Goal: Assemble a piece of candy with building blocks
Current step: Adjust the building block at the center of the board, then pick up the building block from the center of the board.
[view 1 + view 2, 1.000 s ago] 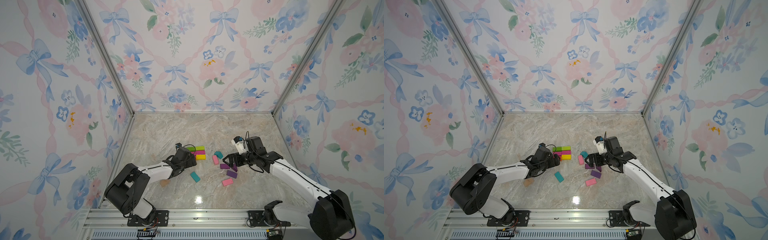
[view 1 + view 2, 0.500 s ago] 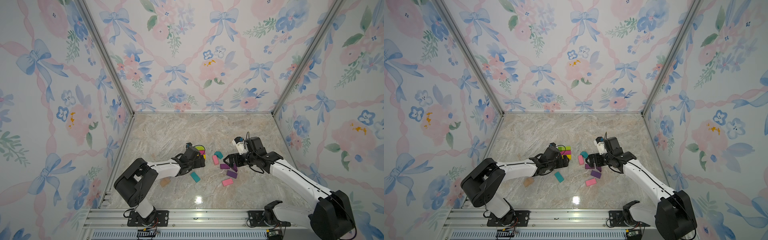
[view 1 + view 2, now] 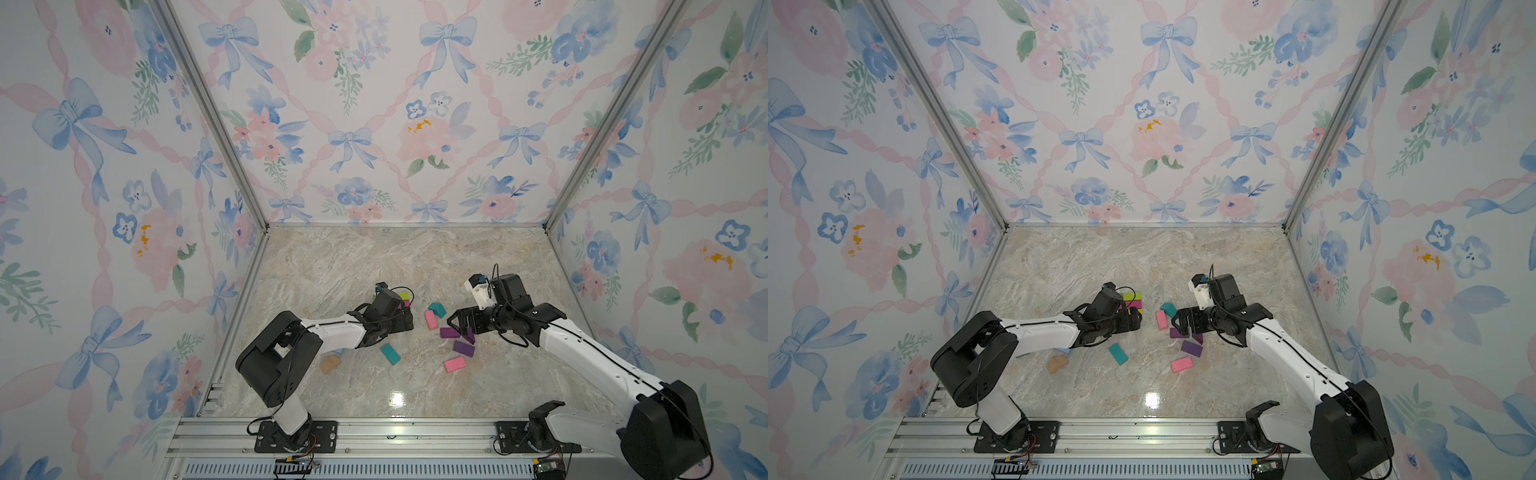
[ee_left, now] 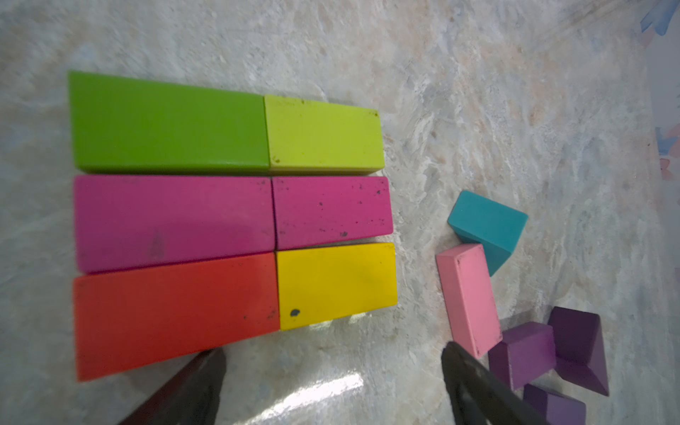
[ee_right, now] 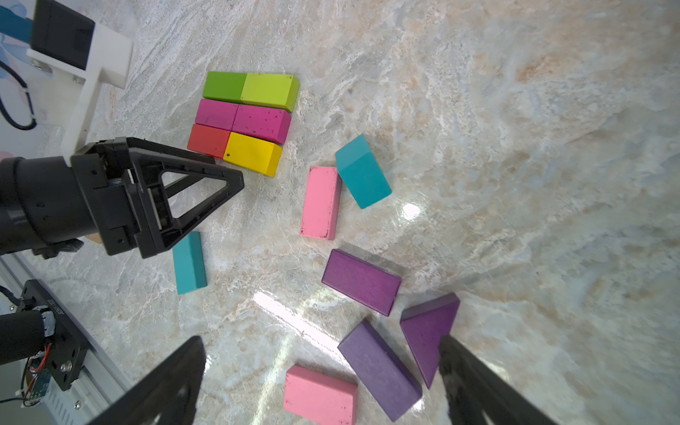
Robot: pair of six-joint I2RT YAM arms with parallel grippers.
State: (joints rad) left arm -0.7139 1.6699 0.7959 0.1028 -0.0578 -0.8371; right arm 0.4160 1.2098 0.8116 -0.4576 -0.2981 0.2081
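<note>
Both top views look down from high above the front edge of the marble table [image 3: 374, 257], facing its back edge and the floral walls [image 3: 374, 124]. They stand far enough off to hold the whole surface, and they share almost the entire scene. The left wrist view hangs close over the six-block grid [image 4: 228, 206]; the right wrist view, set farther back, looks across at that grid and the left gripper [image 5: 228, 173], and both wrist views share the grid, the pink block [image 4: 469, 298] and the teal block [image 4: 485, 224] beside it.

Left gripper [image 3: 409, 322] has slid toward 3 o'clock, from beside six-block grid [image 3: 403, 296] to over it. Grid now mostly hidden in both top views.
</note>
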